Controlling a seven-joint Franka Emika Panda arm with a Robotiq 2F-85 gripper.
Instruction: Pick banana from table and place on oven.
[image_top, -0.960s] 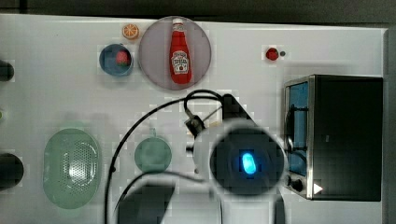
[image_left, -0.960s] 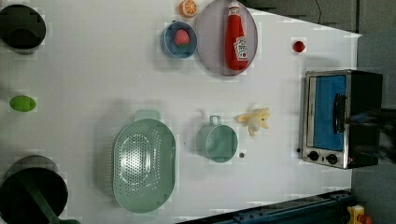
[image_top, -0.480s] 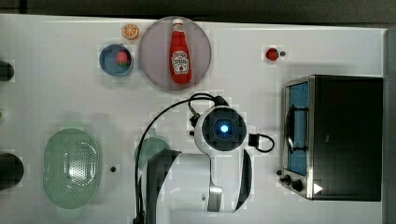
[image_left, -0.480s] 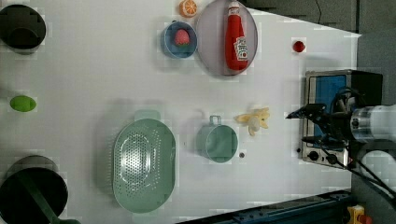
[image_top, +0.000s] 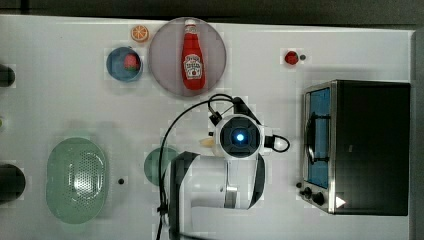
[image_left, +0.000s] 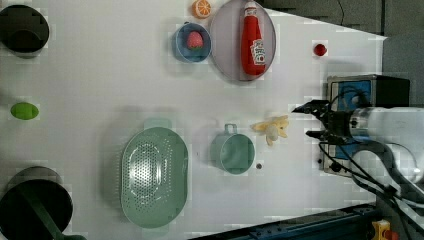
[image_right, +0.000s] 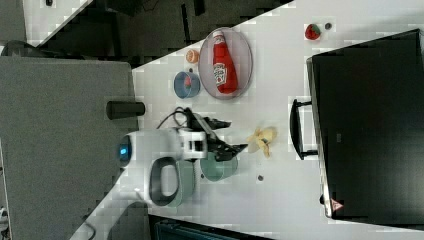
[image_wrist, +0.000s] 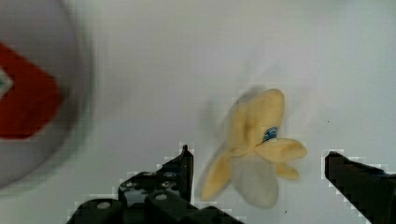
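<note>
In the top view, the white robot arm's round wrist covers most of the small pale yellow banana (image_top: 206, 142); a tip of it pokes out on the top view's left of the wrist, lying on the flat white tabletop (image_top: 60, 70). The boxy black-topped toaster oven with bluish glass door (image_top: 370, 145) stands well apart on the top view's right. A red ketchup bottle (image_top: 192, 57) lies on a round grey plate (image_top: 165, 55).

In the left view, the black two-fingered gripper (image_left: 312, 120) hangs with its jaws spread wide, empty, just to the left view's right of the banana (image_left: 272, 129), which lies between the pale green mug (image_left: 232, 151) and the oven (image_left: 365, 92). A pale green perforated colander (image_left: 152, 175) sits on the left view's left of the mug.

In the right view, the gripper (image_right: 234, 134) points toward the banana (image_right: 262, 138), which lies beside the oven's black door handle (image_right: 296, 130), apart from both.

In the wrist view, the partly peeled banana (image_wrist: 254, 149) sits on the table between the two dark fingertips (image_wrist: 184, 163), which stand wide on either side without touching it.
</note>
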